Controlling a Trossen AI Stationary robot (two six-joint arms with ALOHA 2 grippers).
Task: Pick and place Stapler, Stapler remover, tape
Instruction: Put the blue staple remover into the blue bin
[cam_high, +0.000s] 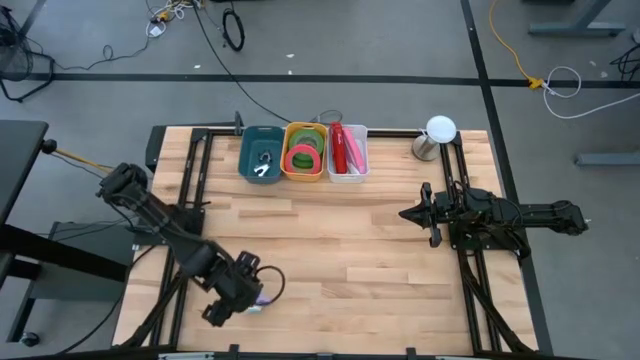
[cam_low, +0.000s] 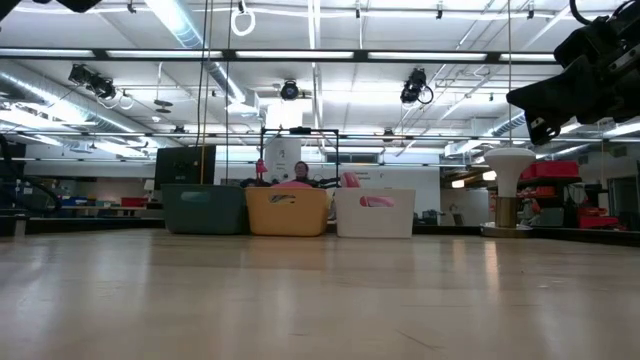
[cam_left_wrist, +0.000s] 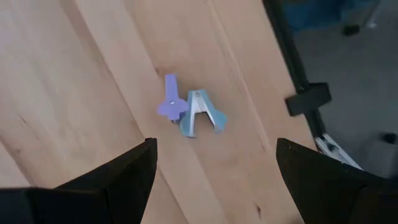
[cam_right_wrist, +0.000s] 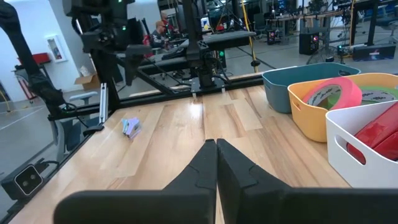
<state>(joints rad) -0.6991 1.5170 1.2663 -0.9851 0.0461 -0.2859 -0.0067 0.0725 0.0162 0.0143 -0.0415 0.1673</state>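
Note:
A small purple and light-blue stapler remover (cam_left_wrist: 189, 113) lies flat on the wood near the table's near-left corner (cam_right_wrist: 130, 127). My left gripper (cam_left_wrist: 216, 146) hangs open above it, pointing steeply down, touching nothing (cam_high: 240, 298). A green tape (cam_high: 303, 162) lies in the yellow bin (cam_high: 287, 135) with a pink roll (cam_right_wrist: 336, 93) on it. The red stapler (cam_high: 340, 148) lies in the white bin (cam_high: 362, 150). My right gripper (cam_right_wrist: 216, 146) waits shut and level at the table's right side (cam_high: 405, 213).
A teal bin (cam_high: 245, 155) at the far edge holds a pale stapler remover (cam_high: 265, 166). The three bins stand in a row (cam_low: 287, 212). A white round-topped stand (cam_high: 438, 132) is at the far right. Black frame rails (cam_high: 190, 190) run along both sides.

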